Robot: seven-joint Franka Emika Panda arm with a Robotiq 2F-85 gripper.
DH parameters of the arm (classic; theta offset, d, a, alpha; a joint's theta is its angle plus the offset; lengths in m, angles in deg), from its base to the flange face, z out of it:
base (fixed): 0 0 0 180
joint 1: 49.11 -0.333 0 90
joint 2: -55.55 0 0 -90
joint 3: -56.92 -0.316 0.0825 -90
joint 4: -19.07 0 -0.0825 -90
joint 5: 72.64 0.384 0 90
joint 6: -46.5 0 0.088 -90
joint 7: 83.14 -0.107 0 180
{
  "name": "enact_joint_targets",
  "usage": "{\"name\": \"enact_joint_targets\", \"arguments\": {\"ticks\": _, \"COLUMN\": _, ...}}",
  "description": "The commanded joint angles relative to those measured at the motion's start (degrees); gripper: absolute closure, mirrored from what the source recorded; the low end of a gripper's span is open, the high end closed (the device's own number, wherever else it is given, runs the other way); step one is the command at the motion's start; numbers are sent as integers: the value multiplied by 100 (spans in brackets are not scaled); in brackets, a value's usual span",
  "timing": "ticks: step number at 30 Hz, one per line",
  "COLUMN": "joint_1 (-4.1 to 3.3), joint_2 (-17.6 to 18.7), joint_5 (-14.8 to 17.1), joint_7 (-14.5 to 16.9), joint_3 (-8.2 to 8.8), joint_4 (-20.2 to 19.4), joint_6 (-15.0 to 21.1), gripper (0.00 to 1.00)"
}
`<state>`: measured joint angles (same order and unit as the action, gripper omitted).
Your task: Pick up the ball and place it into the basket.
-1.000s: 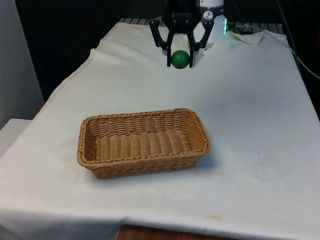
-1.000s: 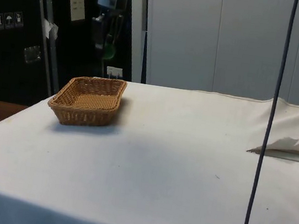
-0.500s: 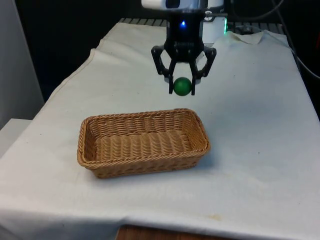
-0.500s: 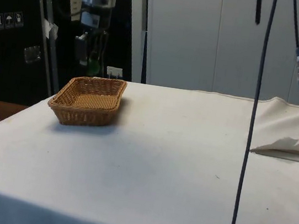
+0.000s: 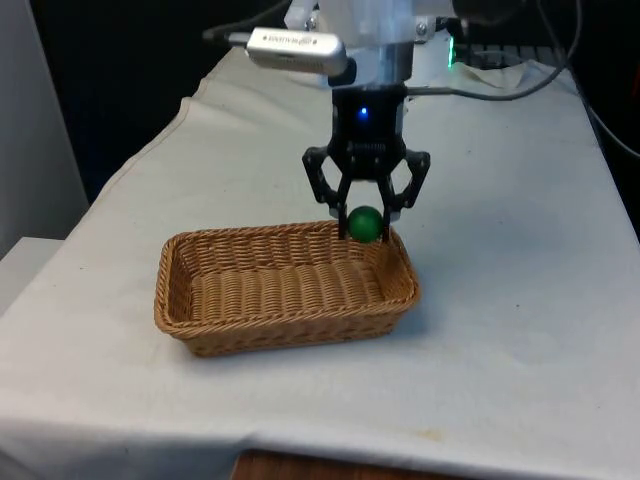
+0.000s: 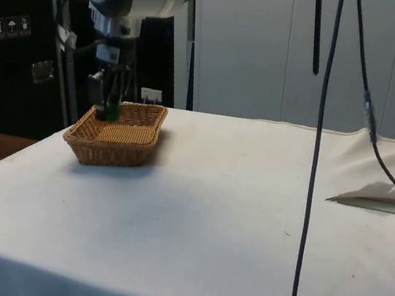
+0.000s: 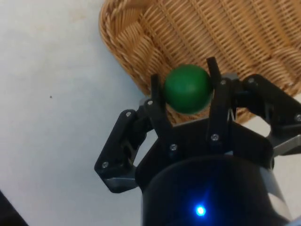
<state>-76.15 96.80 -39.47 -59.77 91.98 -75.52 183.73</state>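
Two steps, status: pick-up done, placing left.
Front view: end effector (image 5: 366, 222) is clamped on the green ball (image 5: 366, 223), held over the far rim of the wicker basket (image 5: 200, 330), toward the basket's 1 o'clock corner; the ball is not yet inside.
Side view: ball (image 6: 110, 111) hangs just above the basket (image 6: 116, 153) on the table (image 6: 249, 199).
Wrist view: fingers (image 7: 157, 110) pinch the ball (image 7: 187, 88) over the basket's rim (image 7: 123, 44).
Remaining, judged: carry inward over the basket floor, then release.
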Motion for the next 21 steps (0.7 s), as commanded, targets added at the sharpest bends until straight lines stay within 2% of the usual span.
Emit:
{"name": "enact_joint_targets", "arguments": {"ticks": 1, "joint_1": 57, "joint_2": 97, "joint_5": 97, "joint_7": 46, "joint_3": -69, "joint_4": 80, "joint_6": 11, "gripper": 100}}
{"name": "enact_joint_targets", "arguments": {"ticks": 2, "joint_1": 57, "joint_2": 138, "joint_5": 126, "joint_7": 52, "joint_3": -63, "joint_4": 103, "joint_6": 17, "gripper": 100}}
{"name": "enact_joint_targets", "arguments": {"ticks": 3, "joint_1": 6, "joint_2": 97, "joint_5": 63, "joint_7": 11, "joint_3": 0, "joint_4": 57, "joint_6": 6, "gripper": 100}}
{"name": "enact_joint_targets", "arguments": {"ticks": 4, "joint_1": 57, "joint_2": 183, "joint_5": 149, "joint_7": 57, "joint_3": -63, "joint_4": 132, "joint_6": 17, "gripper": 100}}
{"name": "enact_joint_targets", "arguments": {"ticks": 10, "joint_1": 74, "joint_2": 493, "joint_5": 281, "joint_7": 57, "joint_3": -57, "joint_4": 338, "joint_6": 34, "gripper": 100}}
{"name": "enact_joint_targets", "arguments": {"ticks": 11, "joint_1": 23, "joint_2": 464, "joint_5": 235, "joint_7": 17, "joint_3": -6, "joint_4": 292, "joint_6": 17, "gripper": 100}}
{"name": "enact_joint_targets", "arguments": {"ticks": 12, "joint_1": 86, "joint_2": 539, "joint_5": 298, "joint_7": 57, "joint_3": -57, "joint_4": 372, "joint_6": 34, "gripper": 100}}
{"name": "enact_joint_targets", "arguments": {"ticks": 15, "joint_1": 143, "joint_2": 733, "joint_5": 344, "joint_7": 57, "joint_3": -57, "joint_4": 539, "joint_6": 29, "gripper": 100}}
{"name": "enact_joint_targets", "arguments": {"ticks": 18, "joint_1": 172, "joint_2": 865, "joint_5": 384, "joint_7": 63, "joint_3": -46, "joint_4": 653, "joint_6": 29, "gripper": 100}}
{"name": "enact_joint_targets", "arguments": {"ticks": 19, "joint_1": 126, "joint_2": 842, "joint_5": 355, "joint_7": 34, "joint_3": -6, "joint_4": 613, "joint_6": 23, "gripper": 100}}
{"name": "enact_joint_targets", "arguments": {"ticks": 20, "joint_1": 201, "joint_2": 968, "joint_5": 413, "joint_7": 63, "joint_3": -52, "joint_4": 733, "joint_6": 34, "gripper": 100}}
{"name": "enact_joint_targets", "arguments": {"ticks": 21, "joint_1": 212, "joint_2": 1014, "joint_5": 424, "joint_7": 69, "joint_3": -57, "joint_4": 773, "joint_6": 34, "gripper": 100}}
